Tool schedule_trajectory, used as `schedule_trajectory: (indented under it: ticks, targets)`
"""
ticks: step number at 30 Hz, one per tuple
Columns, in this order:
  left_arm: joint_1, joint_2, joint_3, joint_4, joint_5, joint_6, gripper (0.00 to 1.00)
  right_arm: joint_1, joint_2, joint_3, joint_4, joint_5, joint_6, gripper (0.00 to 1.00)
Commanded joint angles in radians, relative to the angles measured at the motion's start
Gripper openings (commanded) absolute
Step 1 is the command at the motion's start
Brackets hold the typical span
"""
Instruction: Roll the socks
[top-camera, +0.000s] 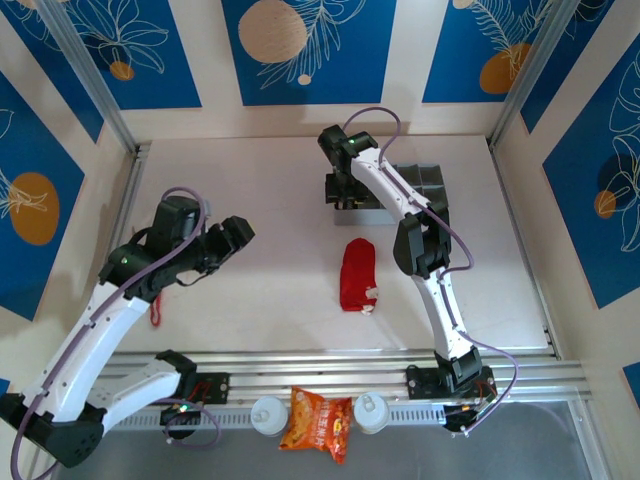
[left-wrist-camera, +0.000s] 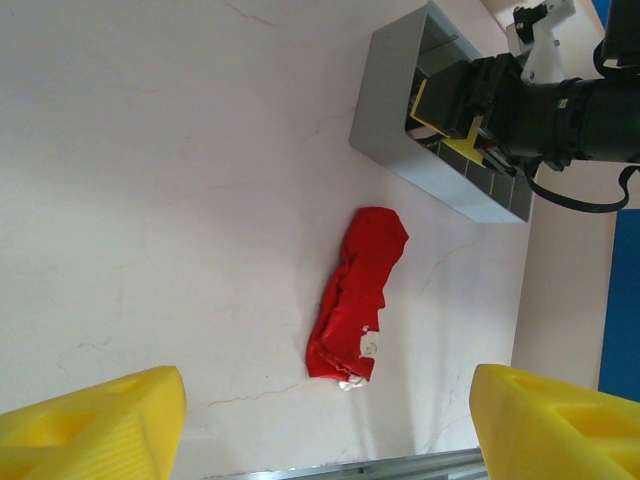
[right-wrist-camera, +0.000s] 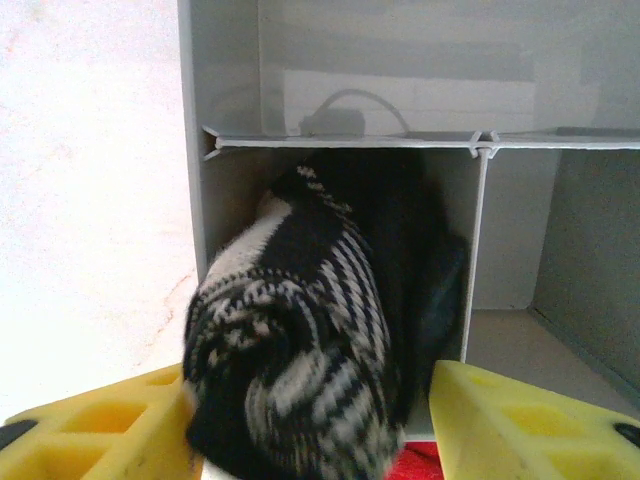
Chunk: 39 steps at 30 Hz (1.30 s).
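Observation:
The red sock (top-camera: 358, 275) (left-wrist-camera: 358, 290) lies crumpled lengthwise on the white table, a small white tag at its near end. The black sock with grey-white stripes (right-wrist-camera: 300, 350) is rolled up and sits in a compartment of the grey divided box (top-camera: 425, 180) (left-wrist-camera: 400, 150) (right-wrist-camera: 190, 150). My right gripper (top-camera: 340, 190) (right-wrist-camera: 310, 420) reaches into that box, open. The roll sits between its yellow fingers (right-wrist-camera: 100, 430), and the right-hand finger stands clear of it. Left of the red sock, my left gripper (top-camera: 240, 232) (left-wrist-camera: 325, 420) hovers wide open and holds nothing.
An orange snack bag (top-camera: 318, 420) lies on the near rail between two white round caps (top-camera: 268, 415). Walls with blue panels enclose the table on three sides. The box has thin white dividers (right-wrist-camera: 480, 250) between its compartments.

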Motion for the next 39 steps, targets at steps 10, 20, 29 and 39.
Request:
schedule_trajectory:
  ticks: [10, 20, 29, 39]
  targets:
    - [-0.001, -0.024, -0.006, 0.011, 0.0, -0.018, 0.74, -0.002, -0.12, 0.002, -0.009, 0.013, 0.002, 0.61]
    - [-0.001, -0.039, -0.01, 0.025, -0.011, -0.024, 0.74, -0.022, -0.16, -0.098, 0.112, -0.023, 0.017, 0.13]
    - [0.0, -0.042, -0.001, 0.017, -0.012, -0.021, 0.74, -0.039, -0.06, -0.122, 0.111, -0.081, 0.059, 0.07]
    - [0.0, -0.03, -0.003, 0.026, -0.008, -0.022, 0.74, -0.042, -0.129, -0.143, 0.122, -0.068, 0.049, 0.11]
